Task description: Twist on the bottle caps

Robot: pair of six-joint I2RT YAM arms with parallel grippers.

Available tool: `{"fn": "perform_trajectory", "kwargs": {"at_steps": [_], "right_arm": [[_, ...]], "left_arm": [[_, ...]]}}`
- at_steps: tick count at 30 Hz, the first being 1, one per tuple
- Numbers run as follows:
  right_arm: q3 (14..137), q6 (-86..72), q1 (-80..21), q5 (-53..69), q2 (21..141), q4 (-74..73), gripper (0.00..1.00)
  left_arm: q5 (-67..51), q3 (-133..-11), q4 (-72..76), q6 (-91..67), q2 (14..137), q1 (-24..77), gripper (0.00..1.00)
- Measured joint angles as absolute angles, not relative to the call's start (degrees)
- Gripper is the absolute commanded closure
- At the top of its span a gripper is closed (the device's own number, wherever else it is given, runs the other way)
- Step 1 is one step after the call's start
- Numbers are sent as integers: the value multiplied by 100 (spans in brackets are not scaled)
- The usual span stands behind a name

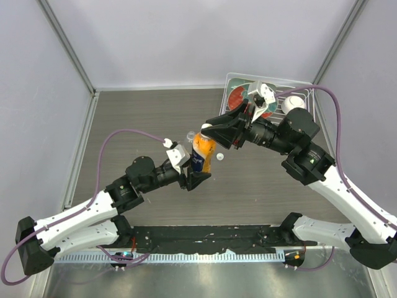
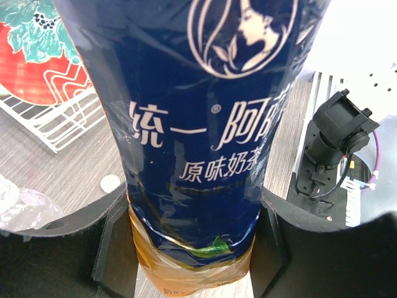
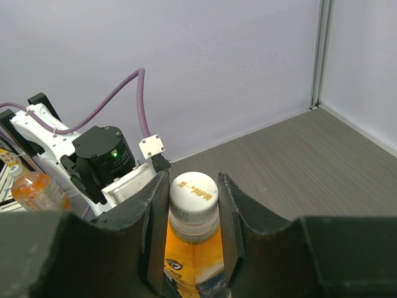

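Two grips on one orange bottle (image 1: 201, 152): left hand (image 2: 195, 248) clamps the body, right hand (image 3: 193, 208) pinches the cap (image 3: 193, 188), best twisted squarely, bottle kept steady.

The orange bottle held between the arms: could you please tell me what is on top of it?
A white cap with printed lettering sits on the orange bottle, pinched by the right gripper. The threads beneath are hidden.

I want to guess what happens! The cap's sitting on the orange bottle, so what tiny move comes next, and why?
Probably the right gripper should twist the white cap down. Its fingers pinch the cap atop the orange bottle, and the left gripper clamps the bottle's body.
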State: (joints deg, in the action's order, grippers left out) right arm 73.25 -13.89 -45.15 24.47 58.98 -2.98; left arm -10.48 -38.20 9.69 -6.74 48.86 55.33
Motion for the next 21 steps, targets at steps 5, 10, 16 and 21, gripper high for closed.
{"fn": "perform_trajectory", "kwargs": {"at_steps": [5, 10, 16, 21], "right_arm": [[7378, -1343, -4654, 2174, 5918, -421, 80], [7419, -1184, -5024, 1402, 5951, -563, 85], [7728, -1017, -5596, 292, 6198, -768, 90], [7985, -926, -5951, -578, 6368, -1026, 91]], "left_arm": [[-871, -3820, 965, -523, 4893, 5527, 56], [-429, -3894, 932, -246, 5041, 5529, 63], [121, -4259, 690, -14, 5356, 5527, 69], [421, -4375, 521, 115, 5365, 5509, 69]]}}
